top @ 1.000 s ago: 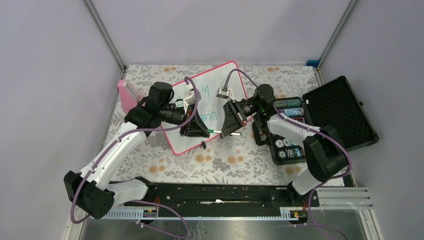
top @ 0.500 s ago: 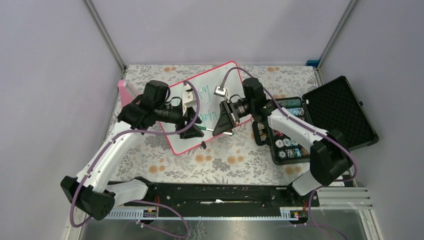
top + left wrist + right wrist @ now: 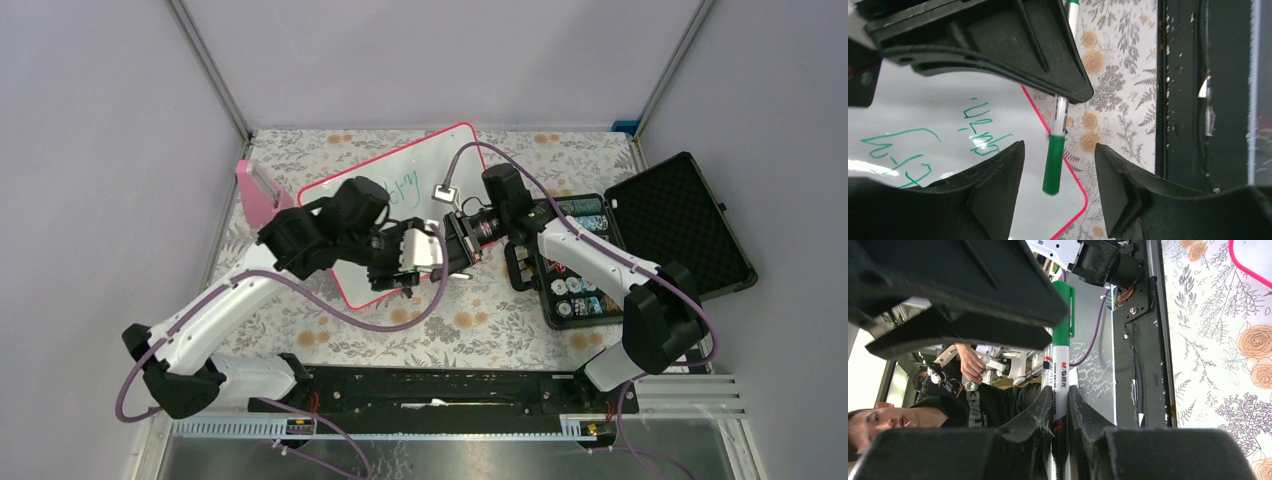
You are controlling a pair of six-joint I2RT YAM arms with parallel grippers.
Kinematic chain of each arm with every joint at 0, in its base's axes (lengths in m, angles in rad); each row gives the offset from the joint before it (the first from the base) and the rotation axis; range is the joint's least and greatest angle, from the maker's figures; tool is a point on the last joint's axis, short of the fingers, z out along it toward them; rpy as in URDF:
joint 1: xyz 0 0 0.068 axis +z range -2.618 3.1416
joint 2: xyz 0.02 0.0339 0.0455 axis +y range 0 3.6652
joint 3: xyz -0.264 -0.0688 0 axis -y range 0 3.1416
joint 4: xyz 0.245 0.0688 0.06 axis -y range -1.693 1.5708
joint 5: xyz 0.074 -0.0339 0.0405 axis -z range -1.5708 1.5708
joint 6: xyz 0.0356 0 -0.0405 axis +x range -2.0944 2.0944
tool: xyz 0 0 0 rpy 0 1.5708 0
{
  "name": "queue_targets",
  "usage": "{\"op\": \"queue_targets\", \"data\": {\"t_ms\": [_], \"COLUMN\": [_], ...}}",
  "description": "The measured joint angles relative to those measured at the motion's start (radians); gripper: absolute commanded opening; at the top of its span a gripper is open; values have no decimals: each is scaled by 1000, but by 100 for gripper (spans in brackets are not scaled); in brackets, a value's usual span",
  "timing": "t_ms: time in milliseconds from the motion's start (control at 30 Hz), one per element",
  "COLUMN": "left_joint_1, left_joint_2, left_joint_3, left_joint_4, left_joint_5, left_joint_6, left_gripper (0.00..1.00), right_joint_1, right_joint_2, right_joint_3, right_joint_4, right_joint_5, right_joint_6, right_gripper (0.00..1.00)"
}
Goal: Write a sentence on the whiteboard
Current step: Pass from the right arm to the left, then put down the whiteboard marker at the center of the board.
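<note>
whiteboard (image 3: 445, 160) on the table (image 3: 470, 325), case (image 3: 680, 215) to its right, my left pincer (image 3: 1058, 146) and right pincer (image 3: 1060, 390) facing over its near corner, marker (image 3: 1054, 167) between them

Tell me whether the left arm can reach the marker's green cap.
Likely yes: the left gripper has open jaws flanking the green cap, nothing between, while the right gripper holds the marker.

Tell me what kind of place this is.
Probably a robotics lab's recording cell: plain walled booth, left arm and right arm bolted to a black rail at a floral table holding a whiteboard, with a person nearby in the right wrist view.
</note>
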Motion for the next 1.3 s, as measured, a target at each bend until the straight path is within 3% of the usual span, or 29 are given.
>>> {"op": "queue_targets", "data": {"t_ms": [100,233,333,367,433,667,767,900,1100,1300], "left_joint_1": [-71,-153,-159,-159,-155,-20,44,44,-15,-136], "left_joint_2": [50,105,115,114,108,70,38,48,144,308], "left_joint_3": [10,10,8,1,-15,-92,-202,-288,-413,-439], "left_joint_4": [-4,-10,9,18,35,93,90,148,286,420], "left_joint_5": [-82,-159,-200,-207,-208,-125,-44,-16,-77,-161], "left_joint_6": [10,22,9,4,-6,-68,-148,-226,-337,-377], "left_gripper": [48,14,0,0,0,0,0,0,1,3], "right_joint_1": [0,0,2,1,-4,-93,-222,-300,-503,-532], "right_joint_2": [0,-6,-9,-9,-14,-31,-57,-66,-107,-167], "right_joint_3": [-4,-16,-26,-26,-29,-29,-27,-14,2,2], "right_joint_4": [-3,-13,-24,-23,-25,-41,-108,-148,-203,-269], "right_joint_5": [8,13,17,20,32,93,177,215,312,406], "right_joint_6": [-10,-16,-22,-24,-29,-45,-94,-115,-169,-246], "right_gripper": [0,0,0,3,18,45,65,90,99,100]}}
